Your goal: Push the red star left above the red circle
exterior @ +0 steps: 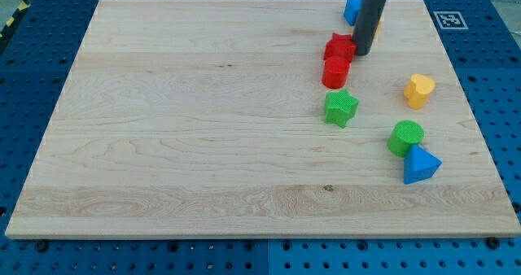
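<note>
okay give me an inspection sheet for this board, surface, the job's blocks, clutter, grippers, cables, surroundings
Surface: wooden board, flat.
Job's things: red star directly above red circle, touching.
Clutter: green star, yellow block, green circle, blue triangle, blue block partly behind the rod.
Grippers: one in view; my tip sits at the red star's right edge.
Cables: nothing seen.
Surroundings: blue pegboard; printed marker at the board's top-right corner.
</note>
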### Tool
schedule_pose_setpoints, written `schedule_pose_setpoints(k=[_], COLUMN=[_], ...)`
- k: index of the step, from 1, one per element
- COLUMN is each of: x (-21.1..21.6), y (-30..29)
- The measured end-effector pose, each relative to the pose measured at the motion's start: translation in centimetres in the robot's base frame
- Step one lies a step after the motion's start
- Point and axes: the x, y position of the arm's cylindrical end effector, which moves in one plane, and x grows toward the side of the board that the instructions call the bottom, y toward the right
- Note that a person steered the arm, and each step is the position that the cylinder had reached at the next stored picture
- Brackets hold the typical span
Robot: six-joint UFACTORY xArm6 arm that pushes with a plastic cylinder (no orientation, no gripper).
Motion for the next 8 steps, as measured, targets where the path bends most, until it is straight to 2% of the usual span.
schedule_pose_setpoints(k=[1,2,4,6,7,8], x=[0.1,0.1,0.0,-6.6,-10.2,-11.5], y=[-1.9,0.5,9.0,10.0,8.6,7.7])
